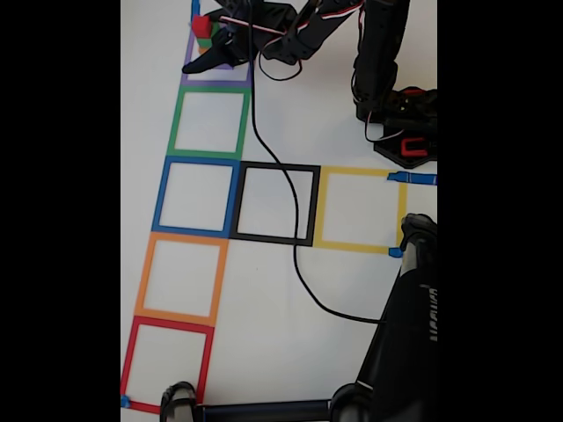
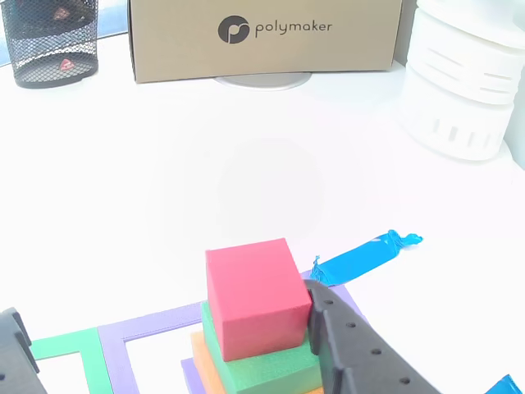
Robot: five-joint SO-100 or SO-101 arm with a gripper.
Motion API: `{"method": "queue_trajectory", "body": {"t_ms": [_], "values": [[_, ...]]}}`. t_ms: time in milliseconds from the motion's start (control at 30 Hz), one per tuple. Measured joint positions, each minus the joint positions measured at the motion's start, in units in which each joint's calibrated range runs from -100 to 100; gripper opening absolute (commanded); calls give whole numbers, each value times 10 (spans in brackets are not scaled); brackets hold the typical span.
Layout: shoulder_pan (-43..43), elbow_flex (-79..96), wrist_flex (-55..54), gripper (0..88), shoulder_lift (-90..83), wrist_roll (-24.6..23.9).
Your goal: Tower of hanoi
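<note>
The tower of hanoi stands stacked in the purple tape square at the top left of the fixed view. Its red cube is on top, on the green cube, with the orange cube under that. A purple edge shows at the very bottom. My gripper is open around the stack. The right finger rests against the red cube's right side. The left finger stands far off at the picture's edge.
Tape squares run down the table: green, blue, orange, red, with black and yellow to the right of blue. A black cable crosses them. A cardboard box, mesh bin and white tub stand behind. A black stand is at lower right.
</note>
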Motion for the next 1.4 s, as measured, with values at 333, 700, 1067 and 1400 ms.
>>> {"method": "queue_trajectory", "body": {"t_ms": [333, 700, 1067, 1400], "values": [[0, 0, -2, 262, 1, 0], [-4, -1, -2, 157, 1, -4], [-9, -1, -2, 116, 1, -5], [-21, -1, -2, 86, 1, -5]]}}
